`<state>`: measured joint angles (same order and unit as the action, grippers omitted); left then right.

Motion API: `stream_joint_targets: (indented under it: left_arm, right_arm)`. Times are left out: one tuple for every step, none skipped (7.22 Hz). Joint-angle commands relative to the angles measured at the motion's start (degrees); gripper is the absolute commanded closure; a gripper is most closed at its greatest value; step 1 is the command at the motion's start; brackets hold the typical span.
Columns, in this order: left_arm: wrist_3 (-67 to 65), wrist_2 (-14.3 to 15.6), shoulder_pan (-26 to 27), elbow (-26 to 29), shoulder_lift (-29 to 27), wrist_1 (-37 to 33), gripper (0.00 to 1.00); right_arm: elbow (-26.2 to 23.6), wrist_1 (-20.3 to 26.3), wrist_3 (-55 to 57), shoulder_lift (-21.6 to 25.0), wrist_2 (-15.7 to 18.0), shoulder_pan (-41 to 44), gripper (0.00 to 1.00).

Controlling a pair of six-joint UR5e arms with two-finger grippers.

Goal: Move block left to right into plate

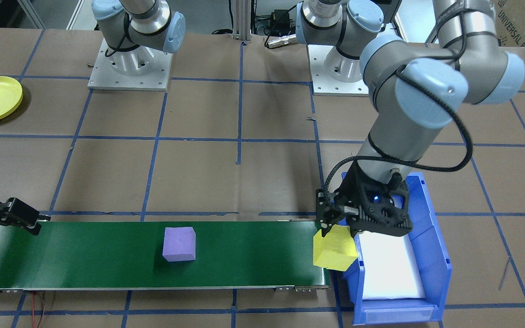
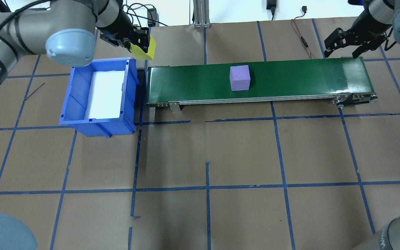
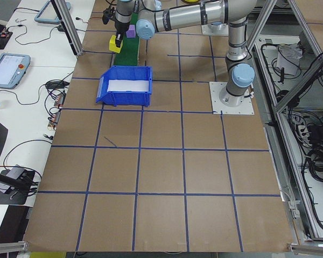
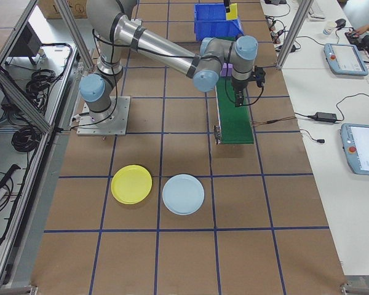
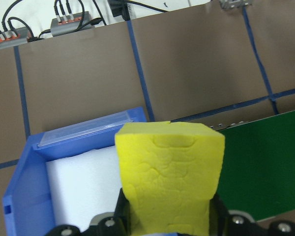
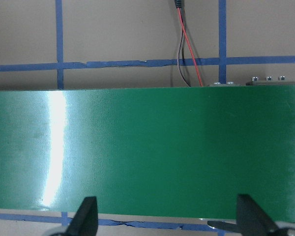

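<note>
A yellow block (image 1: 334, 248) is gripped between the fingers of the left claw (image 1: 335, 223) and is held clear of the surfaces below, over the gap where the green conveyor belt (image 1: 107, 255) meets the blue bin (image 1: 431, 255). In the left wrist view the block (image 5: 169, 179) fills the centre, with the bin's white lining (image 5: 83, 187) at 9 o'clock of it and the belt at 3 o'clock. A purple block (image 2: 240, 77) is seen resting near the middle of the belt, well apart from both claws.

The right claw (image 2: 340, 43) is spread wide with nothing between its fingers (image 6: 86, 216) and is held over the belt's other end; only bare green belt is shown in its wrist view.

The yellow plate (image 4: 131, 184) is found on the brown worktop (image 2: 207, 156), well apart from the belt, with a pale blue plate (image 4: 183, 194) just beside it at 3 o'clock in the right-side view. No block lies in the yellow plate.
</note>
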<state>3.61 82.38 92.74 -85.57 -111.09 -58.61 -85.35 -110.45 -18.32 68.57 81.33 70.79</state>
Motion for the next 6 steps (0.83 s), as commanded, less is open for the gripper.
stream_joint_targets:
  left_arm:
    - [-5.4,0.2,3.3,-1.6,-4.2,2.4,0.41]
    - [-5.5,0.3,3.3,-1.5,-4.8,2.4,0.0]
    - [-5.5,0.3,3.3,-1.4,-5.0,2.4,0.0]
    - [-5.2,0.5,3.3,-0.4,-4.3,2.4,0.0]
    - [-4.8,3.5,3.3,0.0,-2.5,2.2,0.0]
    - [-4.4,7.4,3.3,0.3,-0.1,1.3,0.0]
  right_arm:
    - [0.0,0.0,0.1,0.0,0.0,-0.3,0.0]
    - [-0.8,0.1,0.2,0.0,-0.1,-0.3,0.0]
    - [-1.7,0.0,0.3,0.0,-0.2,-0.3,0.0]
    - [-1.8,0.0,0.3,0.0,-0.3,-0.3,0.0]
    - [-1.8,0.0,0.3,0.0,-0.3,-0.3,0.0]
    - [-1.8,0.0,0.3,0.0,-0.3,-0.3,0.0]
